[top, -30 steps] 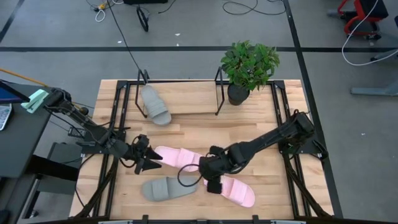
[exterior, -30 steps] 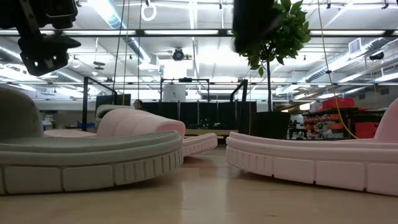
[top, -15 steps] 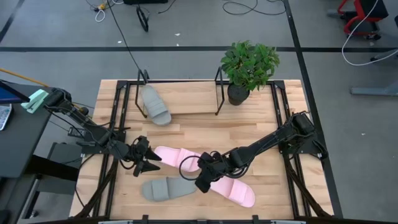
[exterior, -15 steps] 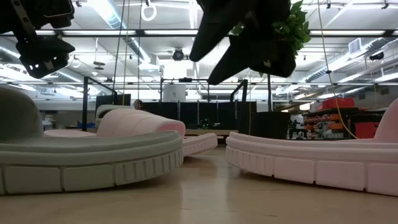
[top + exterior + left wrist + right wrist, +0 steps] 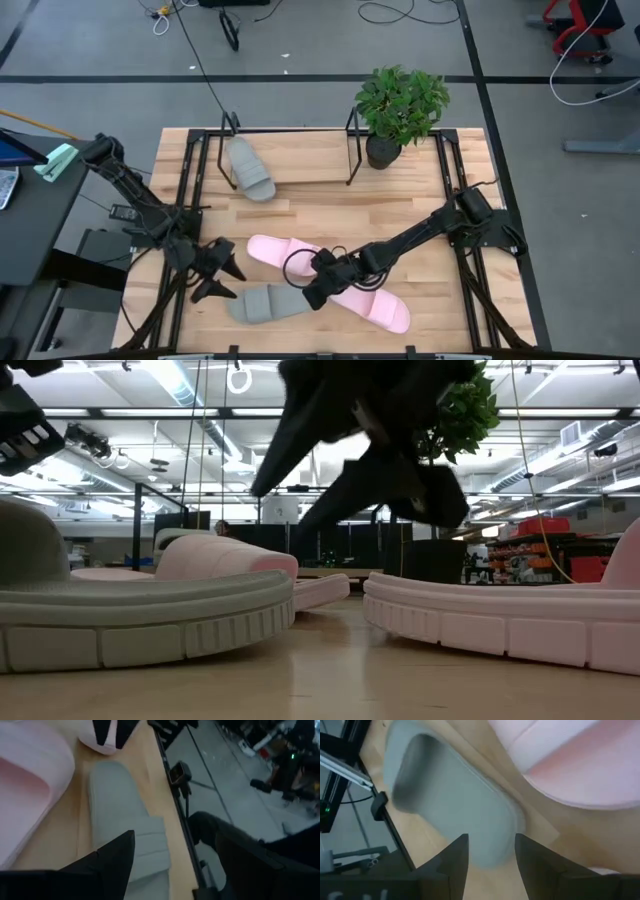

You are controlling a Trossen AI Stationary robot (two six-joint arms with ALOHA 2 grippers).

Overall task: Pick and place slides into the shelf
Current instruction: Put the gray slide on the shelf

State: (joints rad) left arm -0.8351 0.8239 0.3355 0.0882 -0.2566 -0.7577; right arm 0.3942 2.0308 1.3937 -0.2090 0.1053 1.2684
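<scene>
One grey slide [image 5: 262, 303] lies sole-down near the table's near edge, also seen in the left wrist view [image 5: 125, 825] and the right wrist view [image 5: 450, 810]. Two pink slides lie flat, one [image 5: 284, 252] mid-table, the other [image 5: 375, 306] to its right. A second grey slide [image 5: 250, 169] rests on the board of the shelf [image 5: 300, 160]. My right gripper [image 5: 306, 293] hovers open over the near grey slide's right end [image 5: 490, 865]. My left gripper [image 5: 218, 279] is open just left of that slide [image 5: 175, 870].
A potted green plant [image 5: 400, 105] stands at the shelf's right end. Black frame rails [image 5: 185, 210] run along the table's left and right sides. Bare wood shows between the shelf and the slides. In the low view, my right arm [image 5: 370, 440] looms dark overhead.
My right gripper has swung from above the pink slides toward the table's left and near edge, ending over the near grey slide's right end. My left gripper has drawn back from the mid-table pink slide toward the near left corner. No slide has moved.
</scene>
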